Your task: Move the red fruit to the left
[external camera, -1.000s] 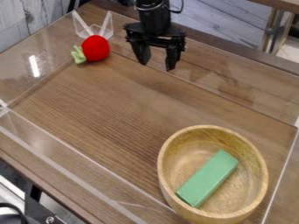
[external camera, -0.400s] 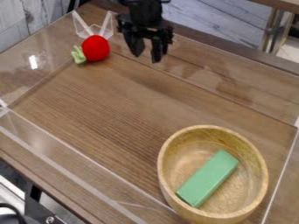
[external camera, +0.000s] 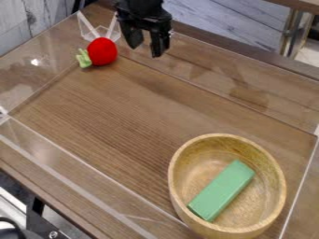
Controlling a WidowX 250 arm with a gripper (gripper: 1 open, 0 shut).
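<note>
With our gripper (external camera: 142,42) hovering fingers wide just beside the red fruit (external camera: 101,51) at the counter's (external camera: 137,112) far-left corner, we judge it light, glossy, likely slippery—best pinched across its round middle.

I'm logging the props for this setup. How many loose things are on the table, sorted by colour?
Red: 1, the fruit
Green: 1, the block
Wood: 1, the bowl holding the block
Total: 3
</note>
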